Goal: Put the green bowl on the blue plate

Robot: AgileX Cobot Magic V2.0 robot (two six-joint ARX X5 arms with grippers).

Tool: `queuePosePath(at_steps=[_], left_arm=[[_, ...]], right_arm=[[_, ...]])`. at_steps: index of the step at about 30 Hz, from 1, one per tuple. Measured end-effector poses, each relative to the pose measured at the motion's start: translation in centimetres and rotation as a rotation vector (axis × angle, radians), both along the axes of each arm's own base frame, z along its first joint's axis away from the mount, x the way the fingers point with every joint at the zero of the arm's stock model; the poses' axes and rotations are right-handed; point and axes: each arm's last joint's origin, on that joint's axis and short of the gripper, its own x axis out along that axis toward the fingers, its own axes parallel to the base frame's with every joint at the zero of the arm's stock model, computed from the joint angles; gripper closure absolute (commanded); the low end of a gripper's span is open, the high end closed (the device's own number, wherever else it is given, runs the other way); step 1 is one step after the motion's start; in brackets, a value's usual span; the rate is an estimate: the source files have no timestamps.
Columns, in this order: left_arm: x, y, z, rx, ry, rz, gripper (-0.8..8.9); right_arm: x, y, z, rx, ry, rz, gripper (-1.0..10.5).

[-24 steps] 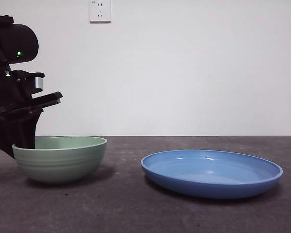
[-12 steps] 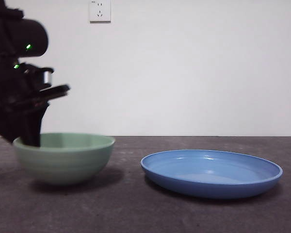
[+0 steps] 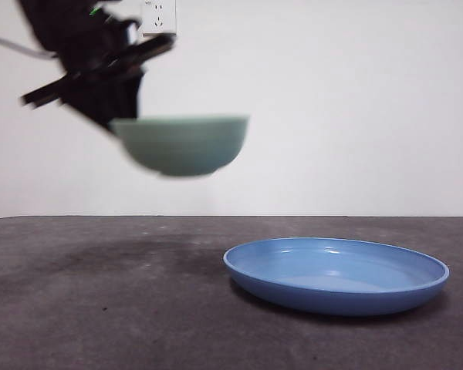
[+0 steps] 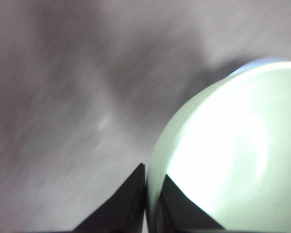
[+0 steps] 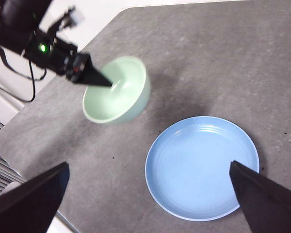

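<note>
Front view: a glossy, shallow blue plate (image 3: 336,275) rests on the speckled dark-grey table (image 3: 100,324). Above and beside it, the left gripper (image 3: 116,116) pinches the rim of the smooth mint green bowl (image 3: 181,144) in mid-air; behind, a white wall carries a socket (image 3: 159,15). The right gripper (image 5: 150,199) hangs spread wide.

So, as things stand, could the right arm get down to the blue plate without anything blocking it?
Probably yes. The right gripper hangs open above the blue plate, whose surface lies bare. The left gripper holds the green bowl in the air off to one side, not over the plate.
</note>
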Motion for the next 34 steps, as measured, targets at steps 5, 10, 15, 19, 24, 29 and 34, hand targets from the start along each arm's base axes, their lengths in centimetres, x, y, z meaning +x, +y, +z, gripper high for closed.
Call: queuePosePath(at_steps=[5,10,15,19,24,29,34], left_arm=[[1.1,-2.9,1.2,-0.023,-0.007,-0.033,7.99],[1.6,-6.6,0.4,-0.017,0.011,-0.101,7.99],[1.7,-10.1,-0.8,-0.009,0.024,-0.172,7.99],[1.8,-12.2,-2.8,0.017,0.062,-0.208,7.99],[1.8,-13.7,-5.3,0.056,0.111,-0.234,7.99],[2.1,-14.1,-6.9,0.087,0.137,-0.225,7.99],[2.2,-14.2,-7.6,0.095,0.152,-0.22,7.99]], right_arm=[[0.0,0.0,0.0,0.0,0.0,0.0,3.4],[0.0,0.0,0.0,0.0,0.0,0.0,3.4],[0.0,0.0,0.0,0.0,0.0,0.0,3.4],[0.0,0.0,0.0,0.0,0.0,0.0,3.4],[0.0,0.0,0.0,0.0,0.001,0.0,3.4],[0.0,0.0,0.0,0.0,0.001,0.0,3.4],[0.0,0.0,0.0,0.0,0.001,0.0,3.4]])
